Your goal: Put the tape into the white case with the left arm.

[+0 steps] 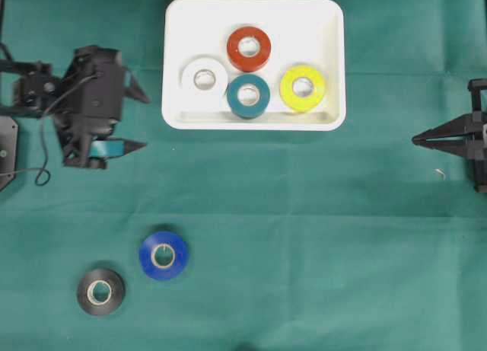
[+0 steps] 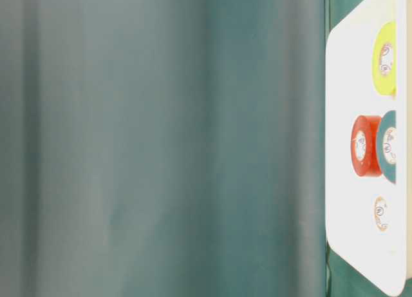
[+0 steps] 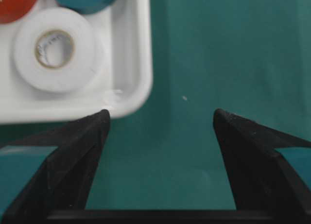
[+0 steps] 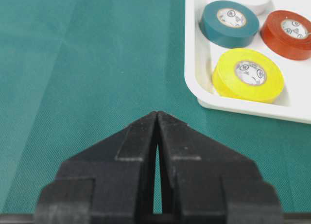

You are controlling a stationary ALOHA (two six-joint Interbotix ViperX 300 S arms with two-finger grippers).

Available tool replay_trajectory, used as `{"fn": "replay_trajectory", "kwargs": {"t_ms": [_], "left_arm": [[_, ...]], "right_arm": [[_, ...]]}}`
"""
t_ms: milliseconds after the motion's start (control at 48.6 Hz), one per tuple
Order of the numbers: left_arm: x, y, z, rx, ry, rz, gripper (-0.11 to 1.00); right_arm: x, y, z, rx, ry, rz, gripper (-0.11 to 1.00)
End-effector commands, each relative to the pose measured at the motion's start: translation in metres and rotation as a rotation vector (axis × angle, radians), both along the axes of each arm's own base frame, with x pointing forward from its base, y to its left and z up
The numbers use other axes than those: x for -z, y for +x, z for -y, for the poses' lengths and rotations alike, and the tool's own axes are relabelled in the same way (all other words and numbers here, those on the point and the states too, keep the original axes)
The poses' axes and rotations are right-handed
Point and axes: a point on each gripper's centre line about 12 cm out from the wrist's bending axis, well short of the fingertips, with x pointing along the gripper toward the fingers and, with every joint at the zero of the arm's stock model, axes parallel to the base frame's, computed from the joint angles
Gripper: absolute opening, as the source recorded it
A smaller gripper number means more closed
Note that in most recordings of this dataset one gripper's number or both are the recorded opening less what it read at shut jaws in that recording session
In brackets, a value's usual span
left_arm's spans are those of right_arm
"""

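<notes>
A green cloth covers the counter [image 1: 319, 237]. At twelve o'clock in the overhead view sits the white case [image 1: 183, 31], a shallow tray already holding four rolls of tape lying flat: a white roll [image 1: 204, 78] at its nine o'clock side, a red roll [image 1: 249, 49] toward twelve, a teal roll [image 1: 248, 96] at six, and a yellow roll [image 1: 302, 87] at three. They sit close together, leaving bare floor toward the case's upper corners, so there looks to be room for more.

Two rolls lie outside the case, well apart from it at about seven o'clock: a blue roll [image 1: 163, 255] and, just beside it to the lower left, a black roll [image 1: 100, 291]. These appear to be the tape left to move.

The left end effector [image 1: 141, 121] is at nine o'clock, near the case's left edge, its fingers spread wide and holding nothing. The left wrist view shows only green cloth between them, with the case corner just beyond one fingertip. Spread this way, it seems ready for another pickup.

The right end effector [image 1: 416, 140] rests at three o'clock, fingers pressed together, empty and clear of the case, likely parked since the task belongs to the left arm.
</notes>
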Motion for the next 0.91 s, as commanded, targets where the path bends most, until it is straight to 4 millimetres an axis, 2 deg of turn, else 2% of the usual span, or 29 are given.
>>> {"fn": "replay_trajectory", "kwargs": {"t_ms": [0, 268, 577, 741, 886], "left_arm": [[-0.009, -0.006, 0.005, 0.005, -0.009, 0.041, 0.85], [-0.009, -0.038, 0.020, 0.050, -0.023, 0.074, 0.85], [-0.007, -0.076, 0.027, 0.087, -0.026, 0.142, 0.85], [-0.004, -0.088, 0.028, 0.095, -0.026, 0.164, 0.84], [-0.004, -0.090, 0.028, 0.095, -0.025, 0.171, 0.84]], "right_arm": [[-0.004, 0.002, 0.000, 0.001, 0.000, 0.014, -0.09], [-0.004, 0.002, 0.000, 0.000, 0.001, 0.014, -0.09], [-0.004, 0.002, 0.000, 0.000, 0.000, 0.014, -0.09], [-0.004, 0.002, 0.000, 0.000, 0.001, 0.014, -0.09], [-0.004, 0.002, 0.000, 0.000, 0.001, 0.014, -0.09]]}}
